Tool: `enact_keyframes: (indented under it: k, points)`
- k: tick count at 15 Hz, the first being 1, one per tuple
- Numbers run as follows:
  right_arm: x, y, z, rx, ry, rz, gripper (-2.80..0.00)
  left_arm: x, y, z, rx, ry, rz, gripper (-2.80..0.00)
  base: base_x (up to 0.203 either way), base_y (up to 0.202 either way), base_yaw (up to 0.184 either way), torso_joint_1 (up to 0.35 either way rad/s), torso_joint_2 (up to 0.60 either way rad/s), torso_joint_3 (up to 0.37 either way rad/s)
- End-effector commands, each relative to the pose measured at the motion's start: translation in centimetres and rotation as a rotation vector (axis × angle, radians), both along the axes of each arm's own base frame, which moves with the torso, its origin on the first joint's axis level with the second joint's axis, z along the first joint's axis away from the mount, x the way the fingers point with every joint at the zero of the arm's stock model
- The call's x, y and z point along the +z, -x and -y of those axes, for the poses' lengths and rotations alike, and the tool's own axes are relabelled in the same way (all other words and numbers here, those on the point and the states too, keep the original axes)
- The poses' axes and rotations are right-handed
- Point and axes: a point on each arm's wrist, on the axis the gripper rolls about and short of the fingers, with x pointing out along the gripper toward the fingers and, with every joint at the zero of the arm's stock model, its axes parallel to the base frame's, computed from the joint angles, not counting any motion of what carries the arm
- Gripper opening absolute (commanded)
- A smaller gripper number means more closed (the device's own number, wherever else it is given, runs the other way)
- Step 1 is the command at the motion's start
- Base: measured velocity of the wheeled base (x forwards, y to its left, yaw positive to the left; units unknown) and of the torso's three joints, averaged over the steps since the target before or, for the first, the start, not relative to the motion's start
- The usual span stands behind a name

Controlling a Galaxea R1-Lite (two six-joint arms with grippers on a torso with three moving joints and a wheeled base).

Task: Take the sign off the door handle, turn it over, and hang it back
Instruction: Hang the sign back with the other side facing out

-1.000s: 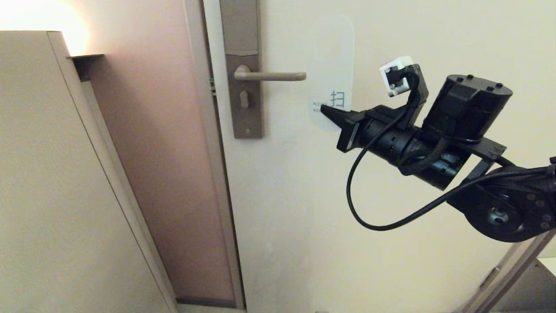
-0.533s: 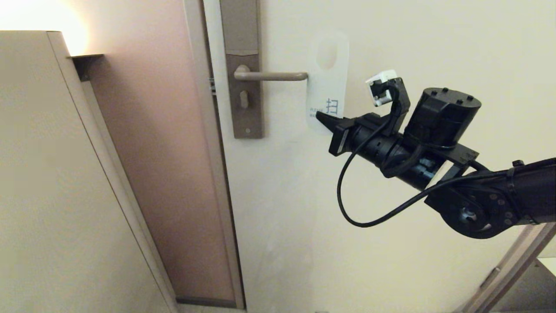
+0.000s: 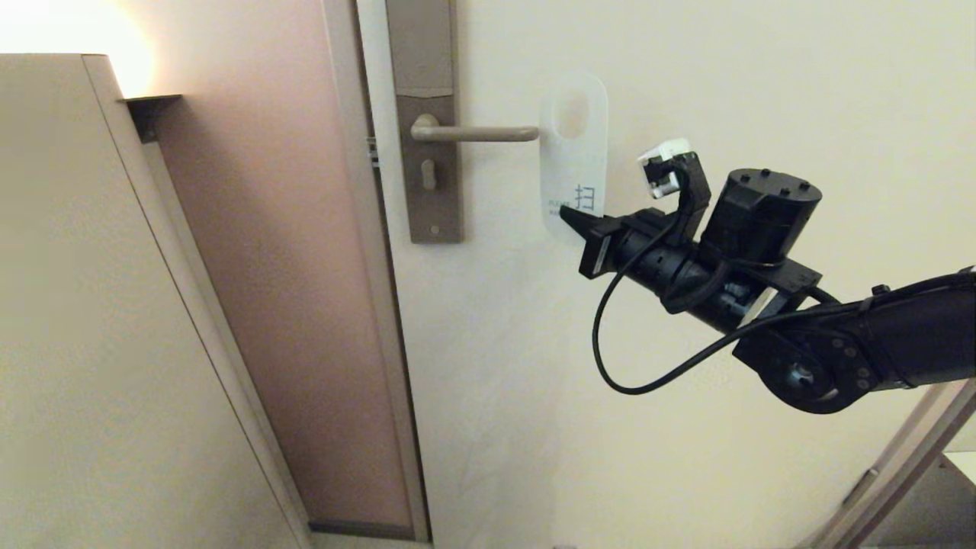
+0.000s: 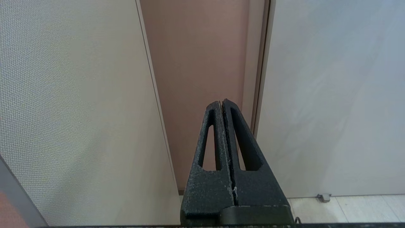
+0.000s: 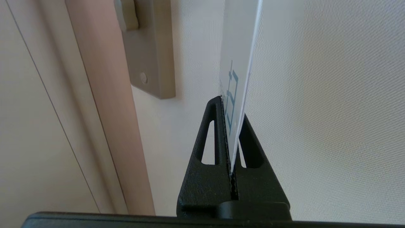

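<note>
The sign (image 3: pixel 573 156), white face out, stands upright against the door (image 3: pixel 686 91), its left edge at the tip of the door handle (image 3: pixel 474 134); the oval hole seems just beside the lever, not over it. The lower lettering is partly hidden by the right claw (image 3: pixel 568 214), clamped on the sign's bottom end. The lock plate (image 3: pixel 424 114) is cut off above. The left claw (image 4: pixel 222 104) is pressed shut, parked low by the doorframe (image 4: pixel 261 69).

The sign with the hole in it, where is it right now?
In the head view the sign is against the door, just past the free end of the door handle, pinched at its bottom edge by the right hand.
</note>
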Motion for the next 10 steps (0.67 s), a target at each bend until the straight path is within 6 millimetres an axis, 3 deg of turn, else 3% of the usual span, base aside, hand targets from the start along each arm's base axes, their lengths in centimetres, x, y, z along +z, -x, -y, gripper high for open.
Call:
enact_keyframes:
  k: [1,10]
  points:
    - [-0.3,-0.2,-0.1,0.000,0.002,-0.003,-2.80,0.0,0.0,0.0,0.001,0.000,-0.002,-2.80,0.000,0.000,0.000,0.000,0.00,0.000]
    - [-1.9,-1.0,-0.8,0.003,0.040,-0.005,-2.80,0.0,0.0,0.0,0.001,0.000,-0.001,-2.80,0.000,0.000,0.000,0.000,0.00,0.000]
